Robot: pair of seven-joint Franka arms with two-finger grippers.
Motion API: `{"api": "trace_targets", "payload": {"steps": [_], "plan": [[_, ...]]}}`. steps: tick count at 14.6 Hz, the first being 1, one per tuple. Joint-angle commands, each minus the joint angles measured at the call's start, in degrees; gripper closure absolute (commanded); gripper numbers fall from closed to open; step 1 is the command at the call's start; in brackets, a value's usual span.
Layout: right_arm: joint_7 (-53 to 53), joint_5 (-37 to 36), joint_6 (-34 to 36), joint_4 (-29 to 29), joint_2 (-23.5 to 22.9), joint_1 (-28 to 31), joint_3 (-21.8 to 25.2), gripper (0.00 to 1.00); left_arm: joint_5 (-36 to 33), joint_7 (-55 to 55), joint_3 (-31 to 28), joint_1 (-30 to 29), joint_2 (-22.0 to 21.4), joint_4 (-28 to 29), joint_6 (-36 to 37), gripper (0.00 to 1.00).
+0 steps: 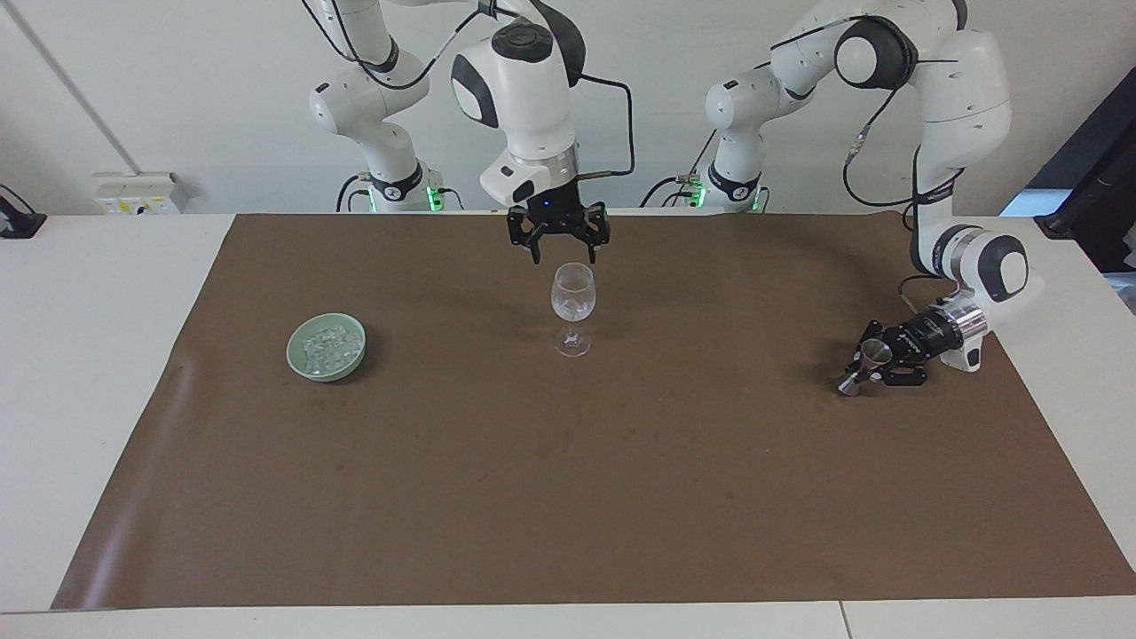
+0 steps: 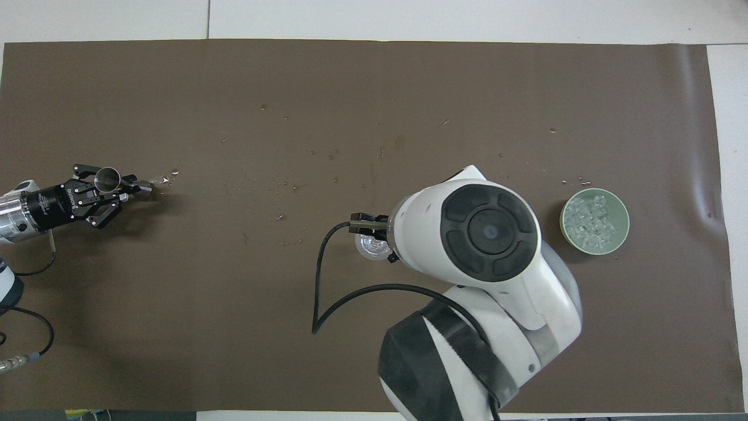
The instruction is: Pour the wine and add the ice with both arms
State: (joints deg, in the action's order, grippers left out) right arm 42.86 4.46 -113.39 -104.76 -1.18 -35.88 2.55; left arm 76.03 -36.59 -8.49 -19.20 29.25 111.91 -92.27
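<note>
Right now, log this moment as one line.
right gripper: open, above wine glass | left gripper: shut on metal jigger | ice: in green bowl

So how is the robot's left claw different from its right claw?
The left claw is shut on a small metal cup and reaches out sideways low over the brown mat. The right claw is open, holds nothing, and points straight down over the wine glass. Both are black, on white arms.

One glass (image 1: 573,302), one bowl (image 1: 327,347), one jigger (image 1: 870,362)
</note>
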Motion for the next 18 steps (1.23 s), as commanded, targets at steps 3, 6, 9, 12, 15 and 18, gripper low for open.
{"api": "trace_targets", "payload": {"steps": [3,6,9,12,15,18], "plan": [[-15.66,0.20,10.44,-0.18,6.27,14.66,0.00,0.00,0.87,1.08,0.23,-1.10,-0.51,2.17,-0.36,1.00],[-29.99,0.37,14.50,-0.18,7.68,27.05,0.18,0.00,0.87,1.26,0.23,-1.10,-0.59,2.43,-0.89,0.59],[-38.27,0.02,17.22,0.35,8.30,33.32,0.44,0.00,0.35,1.17,0.23,-1.89,-0.68,1.38,-0.54,0.00],[-40.75,-2.96,21.00,2.19,7.86,37.54,0.61,0.00,-6.47,1.09,-0.39,-1.89,-2.52,-0.98,-1.07,0.00],[-43.47,-4.55,29.85,9.45,3.57,38.16,0.79,0.00,-21.06,1.26,-0.39,-1.72,-3.49,-7.04,-1.24,0.00],[-44.00,-4.81,31.30,12.48,2.32,39.48,0.61,0.00,-31.35,2.04,-0.39,-1.11,-3.67,-14.51,-0.63,0.00]]}}
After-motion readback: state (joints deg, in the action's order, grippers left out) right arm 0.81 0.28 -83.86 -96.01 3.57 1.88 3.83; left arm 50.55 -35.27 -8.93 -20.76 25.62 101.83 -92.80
